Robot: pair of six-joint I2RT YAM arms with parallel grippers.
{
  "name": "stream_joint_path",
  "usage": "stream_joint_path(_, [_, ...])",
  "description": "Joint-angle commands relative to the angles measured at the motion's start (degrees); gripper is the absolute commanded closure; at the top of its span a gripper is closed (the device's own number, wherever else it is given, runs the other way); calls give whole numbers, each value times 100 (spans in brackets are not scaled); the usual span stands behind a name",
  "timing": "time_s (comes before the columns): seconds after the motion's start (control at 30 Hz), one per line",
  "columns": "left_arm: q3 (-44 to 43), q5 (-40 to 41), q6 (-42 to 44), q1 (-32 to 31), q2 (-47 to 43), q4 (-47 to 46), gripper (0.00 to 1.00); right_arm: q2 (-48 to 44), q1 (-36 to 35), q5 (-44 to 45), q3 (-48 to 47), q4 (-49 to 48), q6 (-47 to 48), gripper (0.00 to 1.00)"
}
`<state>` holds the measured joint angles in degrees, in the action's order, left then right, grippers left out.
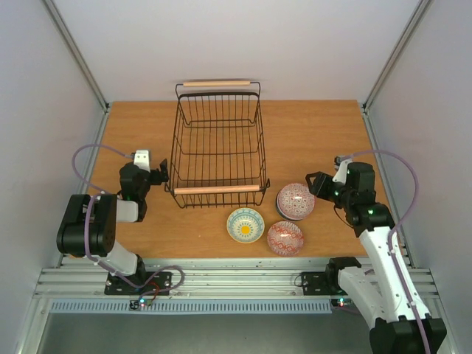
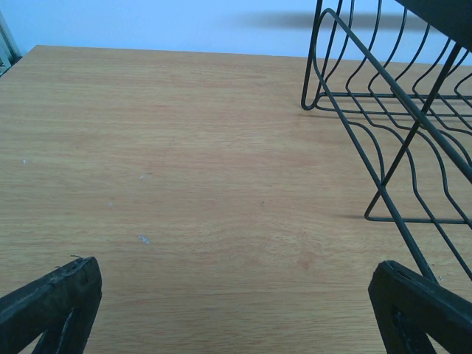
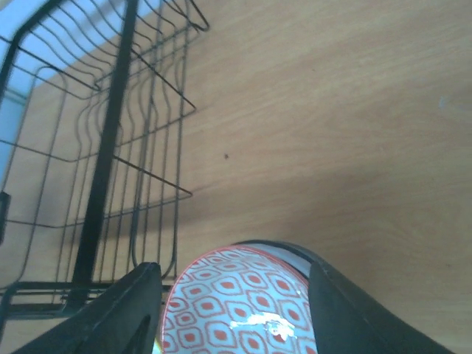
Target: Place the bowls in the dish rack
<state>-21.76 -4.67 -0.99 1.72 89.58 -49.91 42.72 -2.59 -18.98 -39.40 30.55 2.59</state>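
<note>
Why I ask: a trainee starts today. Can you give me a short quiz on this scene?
1. True or false: the rack already holds a bowl.
2. Which bowl is closest to the right jaws? A) the yellow one B) the red one nearest the rack C) the red one nearest the arm bases
3. What do the left jaws hold?
Key: 1 false; 2 B; 3 nothing, they stand open beside the rack.
</note>
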Motion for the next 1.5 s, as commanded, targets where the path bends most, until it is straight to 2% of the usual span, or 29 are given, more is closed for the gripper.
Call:
stream_joint_path(0.0, [-118, 45, 86, -27, -1, -213, 1, 312, -38, 377, -524, 1107, 203, 50])
stream_joint_path(0.1, [-123, 43, 91, -25, 1, -214, 1, 333, -74, 457, -485, 1336, 145, 60])
stream_joint_path(0.43, [-118, 43, 91, -25, 1, -212, 1, 528, -1159, 1818, -301, 1692, -250, 62])
stream_joint_path(0.6, [-118, 38, 85, -23, 4, -210, 0, 632, -1361, 2573, -251, 1812, -512, 62])
stream_joint_path(0.73, [-118, 41, 82, -22, -1, -212, 1, 695, -1376, 2822, -246, 1808, -533, 62])
stream_joint_path(1.0, [-118, 42, 89, -27, 0, -212, 1, 1134, -1376, 2669, 9, 1365, -497, 66])
stream_joint_path(1.33, [-118, 44, 82, -27, 0, -214, 1, 1011, -1385, 2757, -29, 1384, -452, 98])
stream_joint_path(1.47, [-118, 40, 82, -22, 3, -212, 1, 890, -1447, 2856, -112, 1518, -461, 99])
